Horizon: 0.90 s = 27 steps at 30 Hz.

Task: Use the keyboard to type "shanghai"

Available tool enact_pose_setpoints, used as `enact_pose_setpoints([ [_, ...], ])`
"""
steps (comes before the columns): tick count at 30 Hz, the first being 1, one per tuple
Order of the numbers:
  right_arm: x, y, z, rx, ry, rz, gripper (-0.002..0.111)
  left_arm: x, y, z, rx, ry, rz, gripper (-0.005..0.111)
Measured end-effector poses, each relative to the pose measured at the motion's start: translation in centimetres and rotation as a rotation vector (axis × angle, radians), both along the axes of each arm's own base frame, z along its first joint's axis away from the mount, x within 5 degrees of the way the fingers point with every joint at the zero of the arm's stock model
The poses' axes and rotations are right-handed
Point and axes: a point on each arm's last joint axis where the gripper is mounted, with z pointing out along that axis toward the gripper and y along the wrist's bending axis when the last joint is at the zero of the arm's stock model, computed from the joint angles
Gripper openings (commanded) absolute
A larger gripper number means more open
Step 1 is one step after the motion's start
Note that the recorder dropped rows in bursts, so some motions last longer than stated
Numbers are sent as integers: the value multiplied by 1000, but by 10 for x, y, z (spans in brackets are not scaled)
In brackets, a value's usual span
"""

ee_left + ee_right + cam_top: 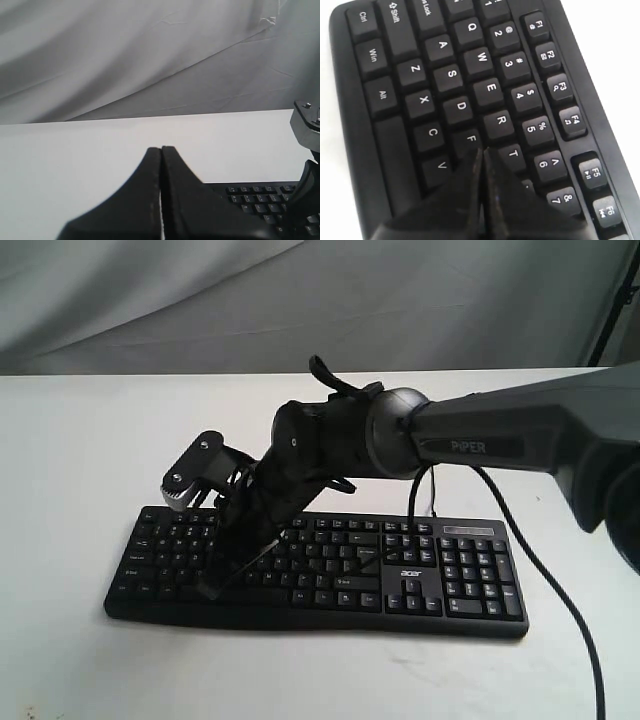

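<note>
- R gripper [481, 156] pinched shut, empty, tip low by F key [470, 138]; touching? can't tell.
- kbd [452, 578] flat on table [80, 440], long axis across ext. view.
- L gripper [161, 155] shut too, off kbd's end, so R arm nearer.

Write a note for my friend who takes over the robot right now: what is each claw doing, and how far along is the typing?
Right gripper: shut to a point, holding nothing. It reaches across the left half of the long flat black keyboard, tip by the F key and T key. I cannot tell whether it is pressing a key.
Left gripper: shut, holding nothing, above the white table beside the keyboard.
Done: cannot tell, as no screen shows any typed letters.
Left: check which letters of "shanghai" are in, then type the rest.
</note>
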Motion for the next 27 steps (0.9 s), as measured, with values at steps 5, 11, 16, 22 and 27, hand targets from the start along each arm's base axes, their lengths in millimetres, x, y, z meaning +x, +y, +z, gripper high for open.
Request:
enact_pose_setpoints([
  [5,0,0,0,0,0,0,0,0,0,0,0,0,0,0],
  [11,0,0,-7,-9,9,-2,0,0,0,0,0,0,0,0],
  [16,1,1,-6,-7,9,-3,0,0,0,0,0,0,0,0],
  [22,0,0,9,11,-16,5,0,0,0,0,0,0,0,0],
  [27,0,-2,23,14,-31,-3,0,0,0,0,0,0,0,0],
])
